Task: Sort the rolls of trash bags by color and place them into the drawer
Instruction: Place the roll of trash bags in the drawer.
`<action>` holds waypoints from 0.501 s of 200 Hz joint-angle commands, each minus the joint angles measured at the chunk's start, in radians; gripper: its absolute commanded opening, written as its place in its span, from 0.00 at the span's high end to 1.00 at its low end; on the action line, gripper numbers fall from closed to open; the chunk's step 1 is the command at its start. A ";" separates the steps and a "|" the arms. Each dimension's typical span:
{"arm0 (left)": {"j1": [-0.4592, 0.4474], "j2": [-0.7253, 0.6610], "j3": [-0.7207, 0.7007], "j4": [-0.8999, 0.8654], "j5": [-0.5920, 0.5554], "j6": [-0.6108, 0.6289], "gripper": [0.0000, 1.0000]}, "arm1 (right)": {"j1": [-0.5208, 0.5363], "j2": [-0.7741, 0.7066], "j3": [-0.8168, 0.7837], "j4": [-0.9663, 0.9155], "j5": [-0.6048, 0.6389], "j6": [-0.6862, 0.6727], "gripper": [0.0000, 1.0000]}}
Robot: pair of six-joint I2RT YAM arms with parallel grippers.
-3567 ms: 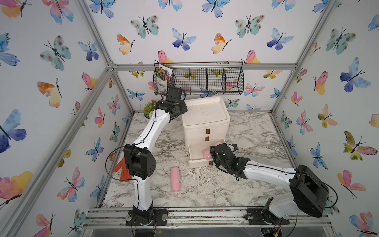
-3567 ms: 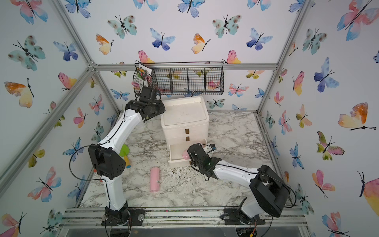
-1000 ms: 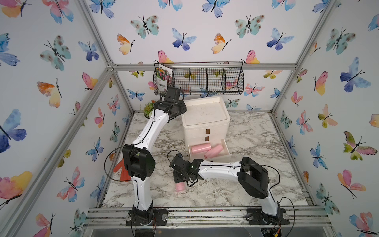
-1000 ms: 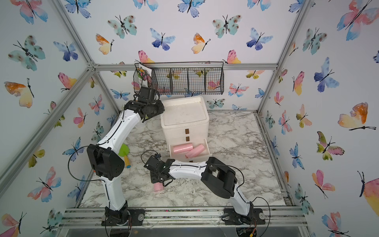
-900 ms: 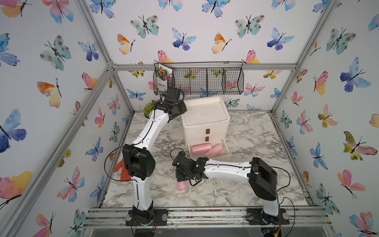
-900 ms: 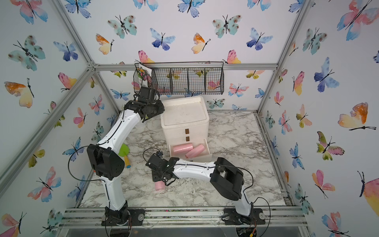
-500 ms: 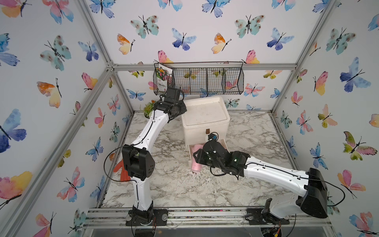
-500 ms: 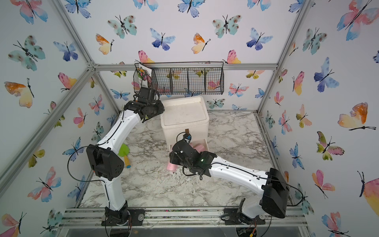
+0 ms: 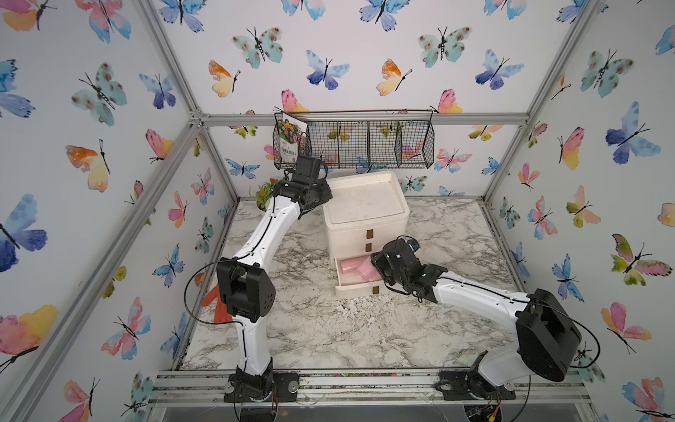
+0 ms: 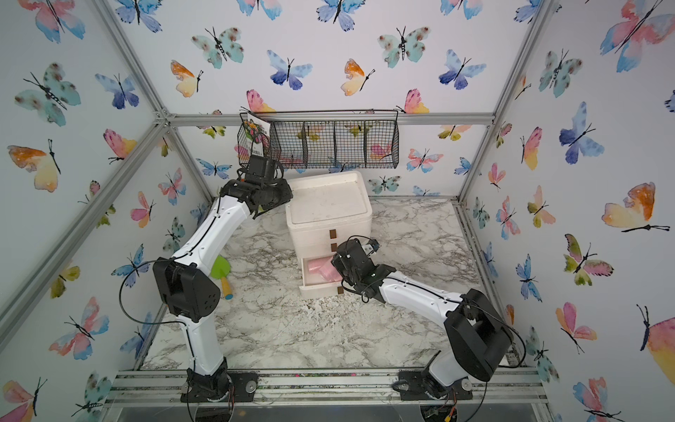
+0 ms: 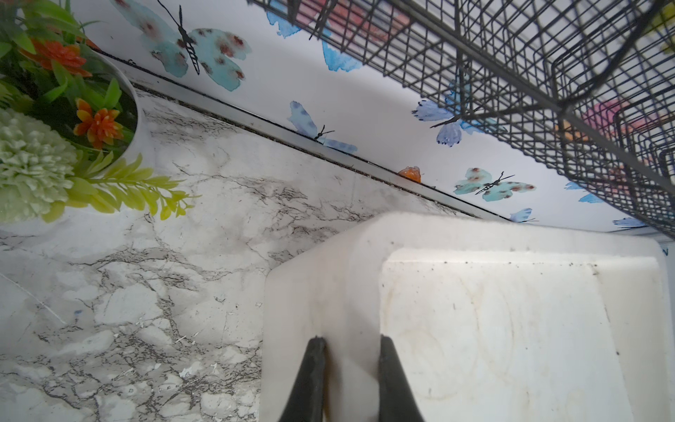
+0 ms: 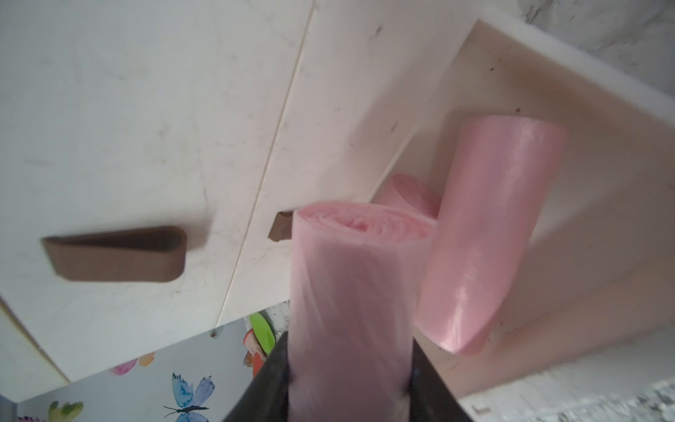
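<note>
While your right gripper (image 12: pixel 350 347) gripped the pale-pink plastic roll (image 12: pixel 350 274) over the open white drawer (image 9: pixel 356 290), dropping it tilted risked blocking closure; left gripper (image 11: pixel 352 341) pinched the white cabinet (image 11: pixel 493 329).

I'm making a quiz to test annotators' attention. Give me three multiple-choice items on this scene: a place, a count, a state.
1. Where, relative to the white plastic three-drawer unit, is the pale pink plastic trash-bag roll in the right gripper?
A) over its open bottom drawer
B) on its top
C) behind it
2. How many other pink rolls lie in that drawer?
A) one
B) two
C) four
3. Which of the unit's drawers are open?
A) none
B) all
C) only the bottom
Key: 1A, the gripper hangs above the drawer in both top views; 2B, two show beside the held roll in the right wrist view; 3C, both upper fronts sit flush.
</note>
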 commanded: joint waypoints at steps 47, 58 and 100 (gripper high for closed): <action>0.042 -0.017 -0.004 -0.071 0.046 -0.043 1.00 | -0.003 0.044 -0.033 0.095 0.008 0.153 0.39; 0.043 -0.014 -0.004 -0.071 0.047 -0.042 1.00 | -0.003 0.045 -0.037 0.098 0.001 0.158 0.34; 0.043 -0.013 -0.023 -0.062 0.055 -0.049 1.00 | -0.001 0.009 -0.066 0.121 0.011 0.139 0.30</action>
